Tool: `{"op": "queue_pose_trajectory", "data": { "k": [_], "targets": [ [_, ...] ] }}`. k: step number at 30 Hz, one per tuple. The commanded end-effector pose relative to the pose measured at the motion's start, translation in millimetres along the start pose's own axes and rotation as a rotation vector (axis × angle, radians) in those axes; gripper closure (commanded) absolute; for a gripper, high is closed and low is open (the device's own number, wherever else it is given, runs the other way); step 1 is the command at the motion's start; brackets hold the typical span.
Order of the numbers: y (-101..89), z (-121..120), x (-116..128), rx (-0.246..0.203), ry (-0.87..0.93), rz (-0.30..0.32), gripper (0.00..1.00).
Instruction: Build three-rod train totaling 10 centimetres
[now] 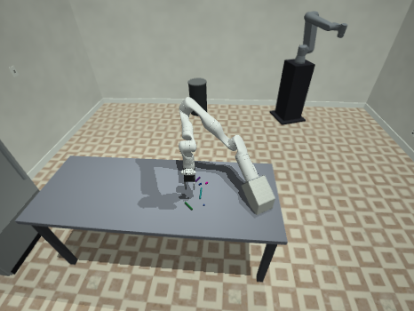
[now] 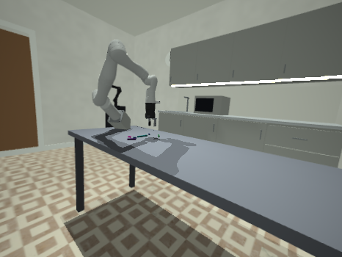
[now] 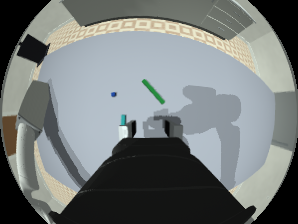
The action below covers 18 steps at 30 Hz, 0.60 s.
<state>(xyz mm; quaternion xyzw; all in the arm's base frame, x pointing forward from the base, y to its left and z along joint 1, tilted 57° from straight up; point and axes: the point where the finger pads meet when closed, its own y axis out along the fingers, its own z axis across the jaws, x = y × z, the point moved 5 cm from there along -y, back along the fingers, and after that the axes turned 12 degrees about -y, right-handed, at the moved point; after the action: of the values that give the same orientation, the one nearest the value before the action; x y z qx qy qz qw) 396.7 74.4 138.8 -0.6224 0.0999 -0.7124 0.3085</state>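
My gripper is open and empty, and hangs a little above the grey table, pointing down. Small rods lie around it in the top view. A green rod lies in front of it. A turquoise rod lies just to its right. A purple rod and a magenta rod lie behind the turquoise one. A tiny blue rod lies to the right of the green one. In the wrist view the green rod and the blue rod lie ahead of the fingers. The end of the turquoise rod shows beside the left finger.
The arm's white base block stands on the table's right side. The arm's shadow falls across the table around the rods. In the exterior view the rods lie in a cluster below the gripper.
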Motion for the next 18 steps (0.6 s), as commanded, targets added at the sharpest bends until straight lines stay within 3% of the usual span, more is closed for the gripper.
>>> {"op": "queue_pose_trajectory", "data": {
  "k": [1, 18],
  "targets": [
    [6.3, 4, -12, -0.014, -0.073, -0.006, 0.0],
    [18.0, 20, -53, -0.025, -0.504, 0.008, 0.0]
  ]
}}
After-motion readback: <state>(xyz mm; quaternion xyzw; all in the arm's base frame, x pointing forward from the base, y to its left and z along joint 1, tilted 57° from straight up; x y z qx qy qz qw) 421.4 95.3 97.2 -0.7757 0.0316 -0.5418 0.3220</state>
